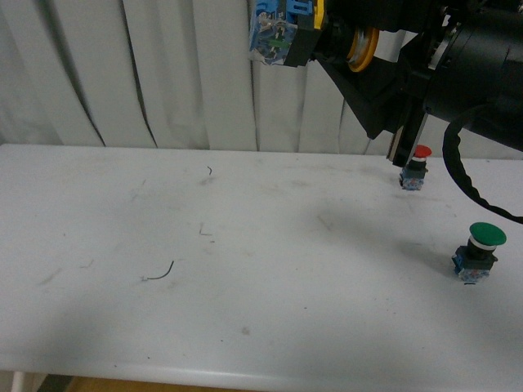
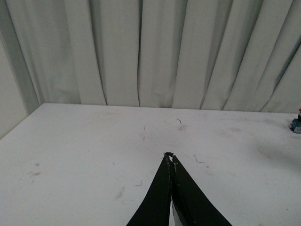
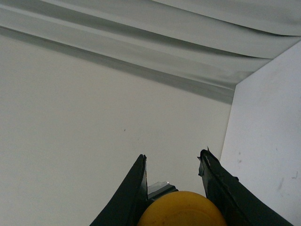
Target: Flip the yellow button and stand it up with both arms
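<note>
Holding the yellow button (image 1: 315, 37) high above the surface (image 1: 204, 310), your right end effector (image 3: 174, 157) is clamped on its cap end. The button lies sideways, with the blue block jutting out free toward the left arm's side.

Judge it as small, light and rigid. The domed cap looks smooth and liable to slip or swivel in a pinch, while the blocky blue end has flatter faces and should be the surer place for your left end effector (image 2: 170, 156) to take hold. The clear plastic on that block may not like a hard squeeze.

Your left end effector has its fingers together, high over the surface and well apart from the yellow button, so you would need to spread them before the handover.

Below the yellow button and to its right stand a red button (image 1: 415, 167) and, nearer you, a green button (image 1: 479, 251). Directly beneath the yellow button nothing blocks a set-down.
</note>
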Tool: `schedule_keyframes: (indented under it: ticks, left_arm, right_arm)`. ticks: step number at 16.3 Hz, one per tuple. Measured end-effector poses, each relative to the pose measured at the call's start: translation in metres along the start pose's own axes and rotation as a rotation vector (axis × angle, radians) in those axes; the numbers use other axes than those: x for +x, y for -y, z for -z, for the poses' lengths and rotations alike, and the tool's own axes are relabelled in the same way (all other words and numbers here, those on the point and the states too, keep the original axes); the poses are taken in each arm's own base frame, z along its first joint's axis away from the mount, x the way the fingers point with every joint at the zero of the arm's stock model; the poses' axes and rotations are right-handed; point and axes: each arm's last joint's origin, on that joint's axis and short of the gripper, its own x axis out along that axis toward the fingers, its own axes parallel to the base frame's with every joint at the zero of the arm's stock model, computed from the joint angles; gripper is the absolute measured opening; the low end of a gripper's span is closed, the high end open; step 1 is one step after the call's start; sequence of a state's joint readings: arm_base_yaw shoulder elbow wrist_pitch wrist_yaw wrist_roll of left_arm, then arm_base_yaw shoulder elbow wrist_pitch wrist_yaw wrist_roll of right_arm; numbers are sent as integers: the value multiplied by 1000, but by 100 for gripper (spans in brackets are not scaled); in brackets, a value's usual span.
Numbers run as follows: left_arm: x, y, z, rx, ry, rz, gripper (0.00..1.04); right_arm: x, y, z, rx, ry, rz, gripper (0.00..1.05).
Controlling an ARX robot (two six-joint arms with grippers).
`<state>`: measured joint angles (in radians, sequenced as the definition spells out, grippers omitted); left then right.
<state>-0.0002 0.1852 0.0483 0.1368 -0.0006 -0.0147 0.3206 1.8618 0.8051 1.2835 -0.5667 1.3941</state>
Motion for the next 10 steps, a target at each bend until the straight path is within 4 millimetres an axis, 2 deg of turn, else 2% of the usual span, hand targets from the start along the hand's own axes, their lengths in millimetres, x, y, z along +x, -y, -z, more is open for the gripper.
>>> schedule_keyframes:
  ticks: [2,3,10]
  left_arm:
    - [-8,0,8,0,-39,-1,2]
    - [-11,0,9,0,6,-1,2]
    - [-10,0,12,0,-3,0,2]
  right_arm:
    - [0,0,0,0,-1,-1,33]
    - [1,0,0,-1,-1,-2,33]
    - [2,-1,1,0,-5,-4,33]
